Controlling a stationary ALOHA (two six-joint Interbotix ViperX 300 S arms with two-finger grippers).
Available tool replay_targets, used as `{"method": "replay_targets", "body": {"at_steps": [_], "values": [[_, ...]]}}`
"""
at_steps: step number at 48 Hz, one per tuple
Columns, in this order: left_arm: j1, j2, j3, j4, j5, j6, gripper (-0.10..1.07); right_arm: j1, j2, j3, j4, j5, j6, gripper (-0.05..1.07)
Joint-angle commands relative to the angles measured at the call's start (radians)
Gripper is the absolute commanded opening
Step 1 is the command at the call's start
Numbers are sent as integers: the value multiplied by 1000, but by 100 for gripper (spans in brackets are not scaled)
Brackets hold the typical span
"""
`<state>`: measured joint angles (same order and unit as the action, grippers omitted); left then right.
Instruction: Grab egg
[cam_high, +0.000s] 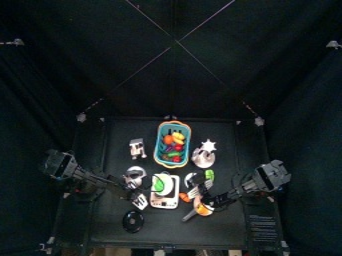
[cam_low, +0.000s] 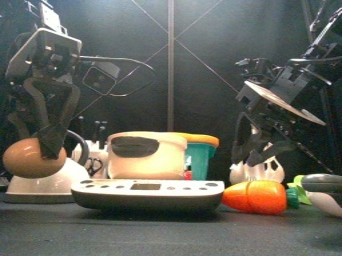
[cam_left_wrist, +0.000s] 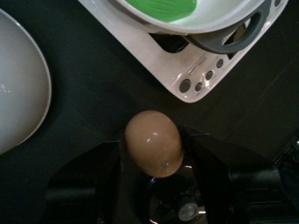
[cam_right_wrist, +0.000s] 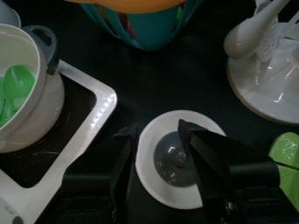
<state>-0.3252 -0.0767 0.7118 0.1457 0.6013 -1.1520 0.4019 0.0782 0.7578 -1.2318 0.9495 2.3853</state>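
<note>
The left gripper (cam_left_wrist: 156, 179) fingers clasp the egg (cam_left_wrist: 155, 142) across its middle, above the surface beside the scale (cam_left_wrist: 198, 52). Light, smooth and likely brittle, it wants gentle pressure. The right gripper (cam_right_wrist: 173, 162) hovers spread over a white lid with a grey knob.

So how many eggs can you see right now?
1. The egg sits between the left gripper fingers, beside the white kettle. Others may be hidden in the basket.
</note>
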Motion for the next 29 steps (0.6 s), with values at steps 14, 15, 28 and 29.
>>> {"method": "replay_targets", "body": {"at_steps": [14,15,28,29], "values": [[5,-67,-9,129,-12,0,74,-5,-60,-14,-48,-3,-5,78],[5,-72,-9,143,-12,-2,74,-5,-66,-12,-54,-8,-6,78],[5,-140,8,275,-29,-9,74,-8,-137,-11,-133,-58,-6,78],[5,-140,9,279,-32,-8,74,-8,-140,-11,-140,-63,-6,78]]}}
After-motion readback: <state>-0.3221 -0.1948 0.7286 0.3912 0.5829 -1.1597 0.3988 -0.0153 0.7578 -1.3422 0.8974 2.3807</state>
